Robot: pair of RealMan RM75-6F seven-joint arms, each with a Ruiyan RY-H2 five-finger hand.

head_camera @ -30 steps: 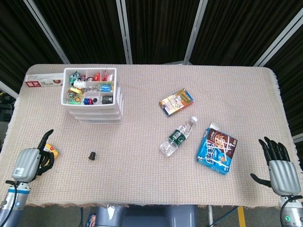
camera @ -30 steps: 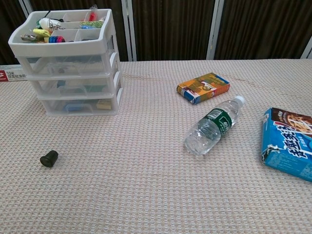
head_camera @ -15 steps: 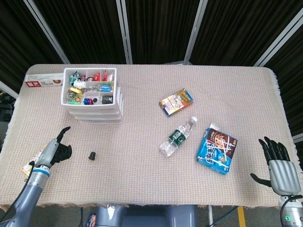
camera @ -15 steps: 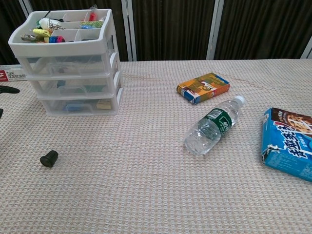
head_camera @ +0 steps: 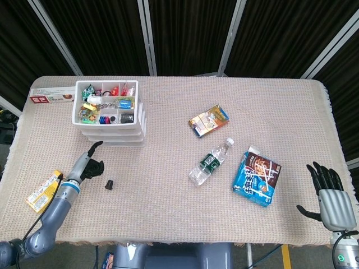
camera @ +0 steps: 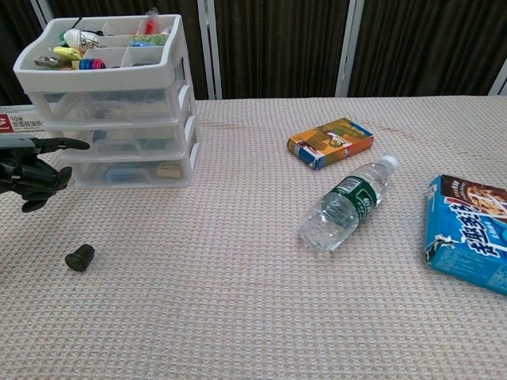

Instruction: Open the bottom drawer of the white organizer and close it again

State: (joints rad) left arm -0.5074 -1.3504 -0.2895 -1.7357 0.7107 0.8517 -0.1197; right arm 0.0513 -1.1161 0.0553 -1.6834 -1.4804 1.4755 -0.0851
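Beige woven table cover (head_camera: 168, 224). Left hand (camera: 30, 168) empty, one finger extended, rest curled, near bottom drawer (camera: 127, 172) of white organizer (camera: 111, 103), just ahead; drawer closed. Right hand (head_camera: 331, 196) idle, fingers spread, far off. Black cap (camera: 79, 257) below left hand.

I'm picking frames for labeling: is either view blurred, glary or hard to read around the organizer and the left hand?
Head view: even light, soft shadows, white organizer and left hand sharp, though small. Chest view: organizer crisp, its clear drawer fronts give a hazy look at the contents; left hand dark, cut by the frame edge, slightly soft. No strong glare in either.
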